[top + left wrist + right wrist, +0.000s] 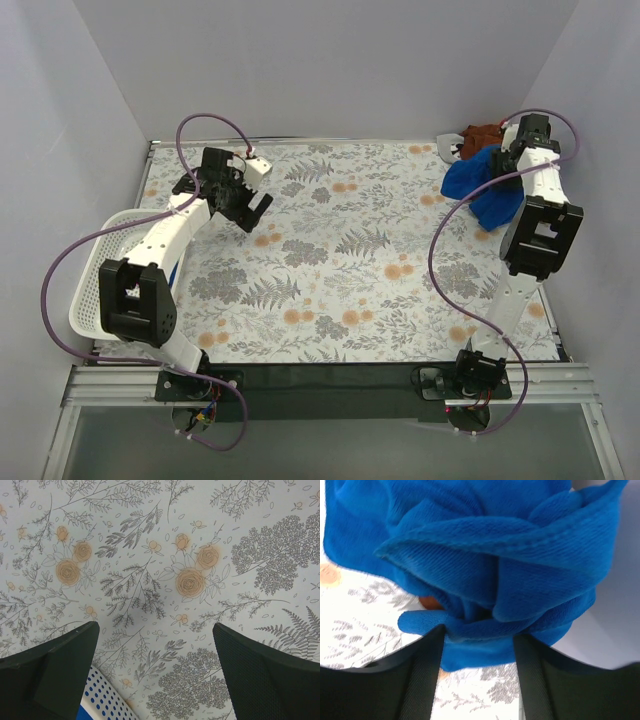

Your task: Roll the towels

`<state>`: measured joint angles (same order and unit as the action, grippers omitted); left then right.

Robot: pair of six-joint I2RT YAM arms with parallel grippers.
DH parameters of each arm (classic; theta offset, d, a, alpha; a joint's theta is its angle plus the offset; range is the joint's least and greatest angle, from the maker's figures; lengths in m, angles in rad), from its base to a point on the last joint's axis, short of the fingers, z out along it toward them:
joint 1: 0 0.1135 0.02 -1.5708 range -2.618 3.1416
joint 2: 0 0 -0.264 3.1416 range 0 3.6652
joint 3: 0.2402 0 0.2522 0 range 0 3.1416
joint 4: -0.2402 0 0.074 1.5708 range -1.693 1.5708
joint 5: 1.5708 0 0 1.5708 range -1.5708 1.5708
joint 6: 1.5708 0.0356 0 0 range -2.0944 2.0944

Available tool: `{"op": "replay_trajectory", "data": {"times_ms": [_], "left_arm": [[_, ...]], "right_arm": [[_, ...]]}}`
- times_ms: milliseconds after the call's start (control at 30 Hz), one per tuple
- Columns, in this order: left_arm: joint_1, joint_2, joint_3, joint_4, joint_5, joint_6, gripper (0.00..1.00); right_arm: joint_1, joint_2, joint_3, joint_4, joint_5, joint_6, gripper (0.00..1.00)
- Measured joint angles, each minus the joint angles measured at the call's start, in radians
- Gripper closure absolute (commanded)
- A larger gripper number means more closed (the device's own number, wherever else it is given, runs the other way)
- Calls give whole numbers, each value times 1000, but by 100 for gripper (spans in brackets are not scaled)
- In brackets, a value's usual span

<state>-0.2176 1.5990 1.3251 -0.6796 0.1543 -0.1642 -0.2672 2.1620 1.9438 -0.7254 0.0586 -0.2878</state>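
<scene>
Judged early, no roll visible: blue towel (478,185) bunched at upper right of top view beside brown towel (482,135), right gripper (479,645) still closing on it; left gripper (155,650) gaping, empty, over floral tablecloth (340,270).

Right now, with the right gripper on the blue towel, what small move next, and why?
Probably finish closing the right gripper on the blue towel: the fingers are still half open around it, bunched in the far right corner beside the brown towel.

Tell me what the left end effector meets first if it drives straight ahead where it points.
Probably the floral-printed tablecloth: the open left end effector points down at bare cloth, with nothing in between. Depth is unclear.
</scene>
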Motion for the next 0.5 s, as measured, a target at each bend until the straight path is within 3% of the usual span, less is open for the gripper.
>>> {"op": "replay_trajectory", "data": {"times_ms": [67, 100, 167, 200, 500], "left_arm": [[0, -5, -8, 1, -7, 0, 8], [0, -6, -10, 0, -11, 1, 7], [0, -8, -10, 0, -16, 2, 7], [0, -8, -10, 0, -18, 3, 8], [0, -17, -10, -1, -24, 3, 6]], "right_arm": [[0, 18, 13, 25, 15, 13, 61], [0, 25, 17, 36, 21, 21, 72], [0, 37, 21, 54, 28, 26, 83], [0, 42, 22, 57, 32, 29, 98], [-1, -37, 1, 66, -3, 37, 99]]}}
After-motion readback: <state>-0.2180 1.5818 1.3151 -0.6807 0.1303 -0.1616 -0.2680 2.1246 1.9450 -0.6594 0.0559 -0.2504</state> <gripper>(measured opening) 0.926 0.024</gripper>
